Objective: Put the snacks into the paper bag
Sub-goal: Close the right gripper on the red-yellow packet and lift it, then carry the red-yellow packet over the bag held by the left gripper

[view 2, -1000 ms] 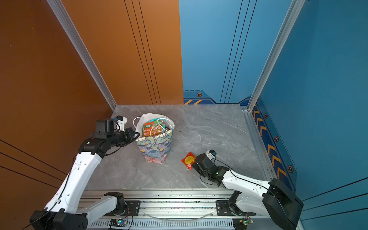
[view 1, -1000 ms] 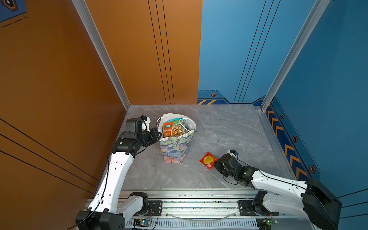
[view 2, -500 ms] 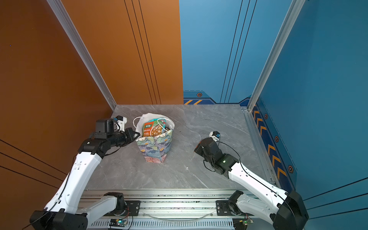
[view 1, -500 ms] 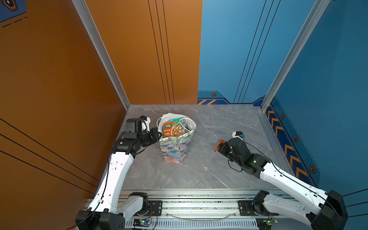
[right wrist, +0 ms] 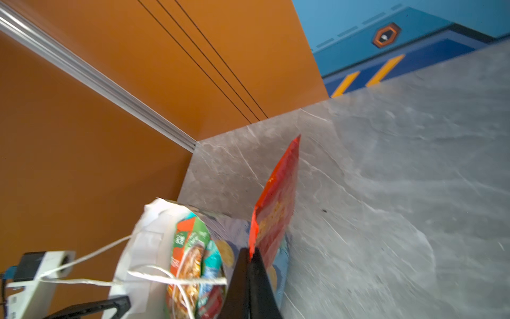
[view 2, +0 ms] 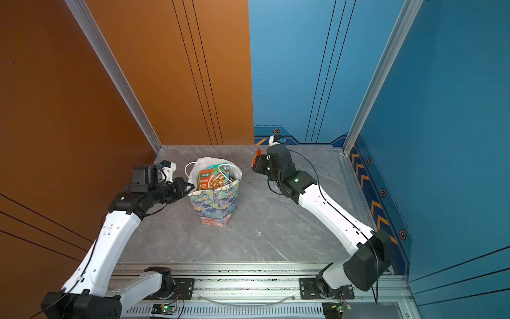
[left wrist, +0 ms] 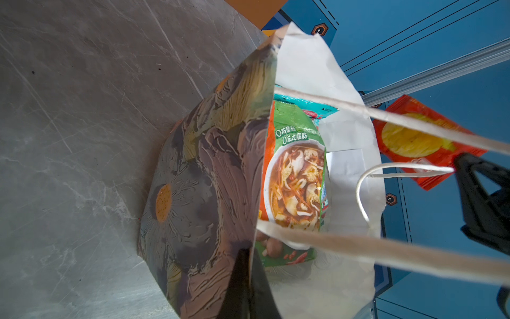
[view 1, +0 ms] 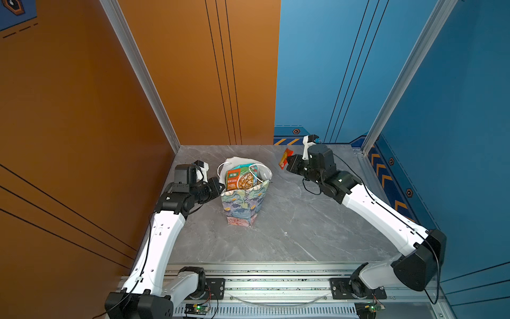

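the aluminium rail (view 1: 276,283) runs along the near edge of the grey table (view 1: 289,237). mid-table, the paper bag (view 1: 244,204) stands upright with its mouth open and its white cord handles (left wrist: 386,252) hanging loose. inside it, a green-orange sachet (view 1: 239,180) stands on edge with a teal packet (left wrist: 303,104) behind it. the left gripper (view 1: 221,189) is pressed together on the bag's left rim, pinching the wall. farther back, the right gripper (view 1: 287,163) is raised above the table to the right of the bag. it pinches the red sachet (view 1: 284,158) by one edge, clear of the bag.
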Controlling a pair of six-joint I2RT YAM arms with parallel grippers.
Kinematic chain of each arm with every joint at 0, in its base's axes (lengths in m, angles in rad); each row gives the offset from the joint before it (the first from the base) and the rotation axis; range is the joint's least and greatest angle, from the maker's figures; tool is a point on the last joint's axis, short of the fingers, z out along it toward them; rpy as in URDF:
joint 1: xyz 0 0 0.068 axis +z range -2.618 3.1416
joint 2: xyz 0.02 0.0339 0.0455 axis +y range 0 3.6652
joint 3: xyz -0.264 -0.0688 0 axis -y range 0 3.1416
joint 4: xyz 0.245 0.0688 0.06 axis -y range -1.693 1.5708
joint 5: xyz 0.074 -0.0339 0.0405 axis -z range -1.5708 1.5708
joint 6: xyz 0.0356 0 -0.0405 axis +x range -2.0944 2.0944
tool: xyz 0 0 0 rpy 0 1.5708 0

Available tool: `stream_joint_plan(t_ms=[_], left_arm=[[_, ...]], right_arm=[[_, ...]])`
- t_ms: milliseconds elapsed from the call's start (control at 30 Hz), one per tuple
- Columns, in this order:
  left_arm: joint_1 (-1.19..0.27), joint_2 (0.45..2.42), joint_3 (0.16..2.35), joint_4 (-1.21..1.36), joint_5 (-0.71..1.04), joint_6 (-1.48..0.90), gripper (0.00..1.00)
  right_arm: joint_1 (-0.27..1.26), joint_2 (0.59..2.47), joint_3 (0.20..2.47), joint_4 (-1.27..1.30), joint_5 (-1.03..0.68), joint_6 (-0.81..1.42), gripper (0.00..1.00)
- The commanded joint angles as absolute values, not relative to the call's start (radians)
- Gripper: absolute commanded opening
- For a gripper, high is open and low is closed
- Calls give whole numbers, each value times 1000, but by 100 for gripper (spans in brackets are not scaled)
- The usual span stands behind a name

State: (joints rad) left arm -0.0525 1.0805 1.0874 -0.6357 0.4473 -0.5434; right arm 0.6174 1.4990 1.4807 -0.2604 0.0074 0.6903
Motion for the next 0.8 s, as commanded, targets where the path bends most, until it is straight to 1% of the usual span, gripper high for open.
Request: stream_joint_plan(t_ms=[0, 200, 367, 400, 567, 767], left_arm=[[-43, 1067, 1096, -597, 491, -536, 0], [-41, 1068, 1101, -600, 499, -537, 4], [-37, 1069, 1108, -615, 504, -531, 9], [-35, 1068, 1109, -617, 504, -530, 10], [-30, 1064, 1108, -616, 510, -531, 15], [-25, 1063, 1105, -616, 521, -528, 14]], right_arm=[[617, 1583, 1629, -245, -114, 607, 0], [661, 1754, 1897, -292, -250, 548, 0], [693, 1849, 2042, -339, -347, 520, 0], [727, 1860, 2065, -351, -357, 512, 0], [763, 1870, 2081, -368, -408, 498, 0], [793, 1854, 2047, -400, -432, 488, 0]])
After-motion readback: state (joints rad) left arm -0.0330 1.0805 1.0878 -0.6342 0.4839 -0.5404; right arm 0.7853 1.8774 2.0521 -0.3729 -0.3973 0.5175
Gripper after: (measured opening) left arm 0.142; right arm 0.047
